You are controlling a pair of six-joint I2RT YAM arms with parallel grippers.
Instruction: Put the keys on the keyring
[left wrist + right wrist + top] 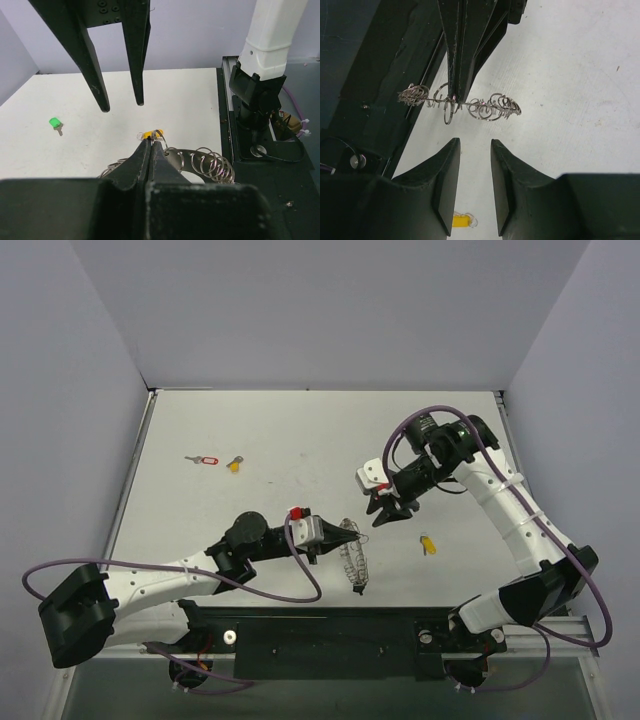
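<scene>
The pale, faintly speckled counter (300, 430) carries everything. The left tool (347, 533) is clamped on the keyring (355, 565) near the front edge. The right tool (383, 512) hangs just beyond it, jaws parted and empty.

The keyring is a stiff loop of thin, shiny wire coils that holds its shape on either side of the pinch. No key shows on it.

The likely step is fetching a key. The yellow key (428, 545) lies nearest, flat on the counter to the right of the ring. It is best nipped square by its smooth plastic head, since the thin metal blade would probably slip.

A red-tag key (203, 460) and a second yellow key (234, 464) lie side by side, well apart from the ring at far left.
</scene>
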